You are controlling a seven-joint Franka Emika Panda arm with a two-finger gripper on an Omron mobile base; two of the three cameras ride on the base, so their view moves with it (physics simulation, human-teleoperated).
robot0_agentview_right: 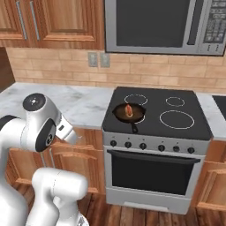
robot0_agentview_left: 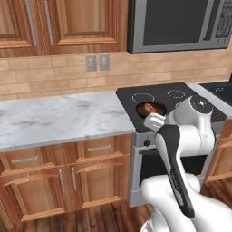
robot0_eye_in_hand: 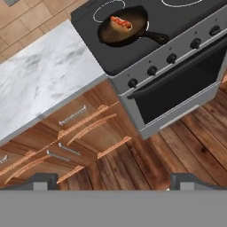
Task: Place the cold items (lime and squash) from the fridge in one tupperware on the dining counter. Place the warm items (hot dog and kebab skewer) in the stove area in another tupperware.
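A hot dog (robot0_agentview_right: 128,110) in its bun lies in a dark skillet (robot0_agentview_right: 129,114) on the front left burner of the black stove (robot0_agentview_right: 176,119). From the hand, the hot dog (robot0_eye_in_hand: 120,23) and skillet (robot0_eye_in_hand: 133,31) show near the top, the pan's handle pointing toward the stove's front edge. My gripper (robot0_eye_in_hand: 115,181) hangs high over the wooden floor in front of the cabinets, well short of the pan, open with nothing between its fingertips (robot0_eye_in_hand: 41,179). In the left base view my arm hides part of the skillet (robot0_agentview_left: 149,108). Kebab skewer, lime, squash and tupperware are out of view.
A marble counter (robot0_agentview_left: 54,118) runs left of the stove, over wooden drawers and cabinet doors (robot0_eye_in_hand: 84,128). The oven door (robot0_agentview_right: 152,170) and its knobs face me. A microwave (robot0_agentview_right: 154,24) hangs above the burners. Wooden floor (robot0_eye_in_hand: 177,150) lies below.
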